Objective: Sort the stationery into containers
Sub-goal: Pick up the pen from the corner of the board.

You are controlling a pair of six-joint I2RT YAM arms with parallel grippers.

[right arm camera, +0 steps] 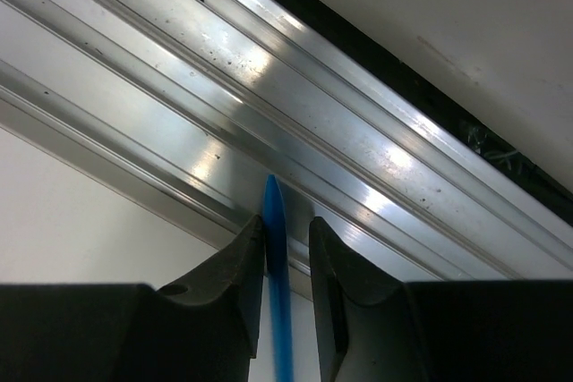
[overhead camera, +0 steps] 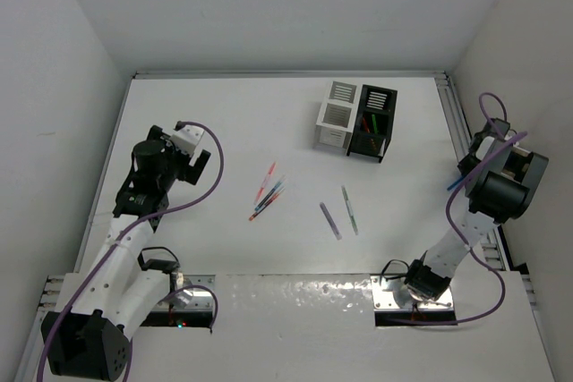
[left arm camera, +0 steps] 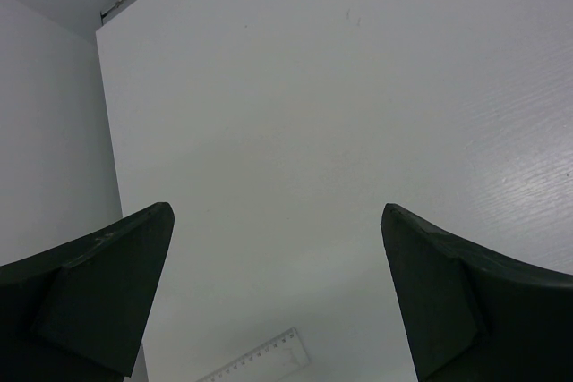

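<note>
White walls box in a bare white table [overhead camera: 224,248] where two robot arms are midway through sorting stationery into two slatted containers, a white container [overhead camera: 336,115] and a black container [overhead camera: 376,123], standing touching side by side at the far end. The black one already holds at least two pens, red and green showing through its top; what the white one holds cannot be told. Loose on the table are a purple pen [overhead camera: 330,220] and a green pen [overhead camera: 349,210] near each other at the centre, and to their left a cluster of pens [overhead camera: 268,192], red and blue, seemingly three or four. The right gripper [right arm camera: 286,225] is clamped on a blue pen [right arm camera: 279,310], low down by the aluminium rail [right arm camera: 269,87] at the table's right edge, well apart from both containers. The left gripper [left arm camera: 276,210] hangs with fingers spread wide and nothing between them, above a clear ruler [left arm camera: 260,360]. By this view, roughly half the job looks left
</note>
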